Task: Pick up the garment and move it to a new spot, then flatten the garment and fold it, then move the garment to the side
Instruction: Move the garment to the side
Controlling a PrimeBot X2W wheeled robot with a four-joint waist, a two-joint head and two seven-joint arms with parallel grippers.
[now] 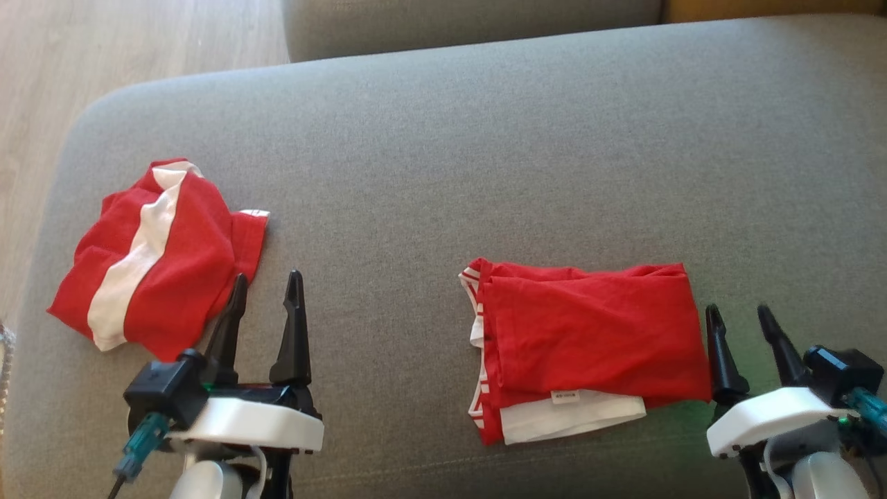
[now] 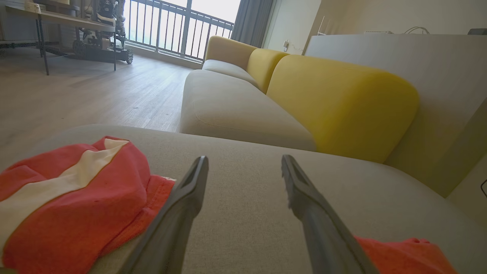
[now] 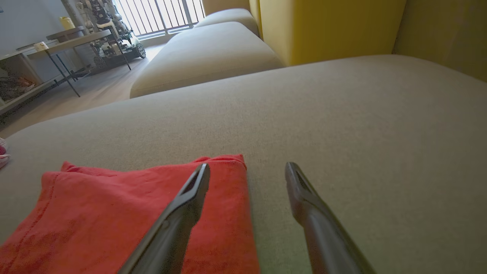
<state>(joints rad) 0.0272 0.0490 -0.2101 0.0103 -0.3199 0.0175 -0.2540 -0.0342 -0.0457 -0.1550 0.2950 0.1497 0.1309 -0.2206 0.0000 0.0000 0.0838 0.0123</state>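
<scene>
At the far left we see pale wood floor [image 1: 104, 55] beside the grey sofa cushion [image 1: 443, 138] that carries everything. On the cushion's left part lies the striped garment [image 1: 156, 256], red with a broad white band, loosely bunched, one white-edged hem sticking out to its right. Just right of it we find the left pincer [image 1: 267, 276], released, its two dark fingers spread with only cushion fabric between them. Its nearer finger overlaps the garment's lower right edge, though we cannot tell whether it touches.

Well apart, right of the cushion's middle, rests the folded garment [image 1: 589, 339], a flat red rectangle with white layers and a small label peeking out along its near edge and red-and-white trim at its left side. Just beside its right edge stands the right pincer [image 1: 738, 310], likewise released and grasping nothing. In the right wrist view one finger crosses over the cloth's corner, and the other is over bare cushion.
</scene>
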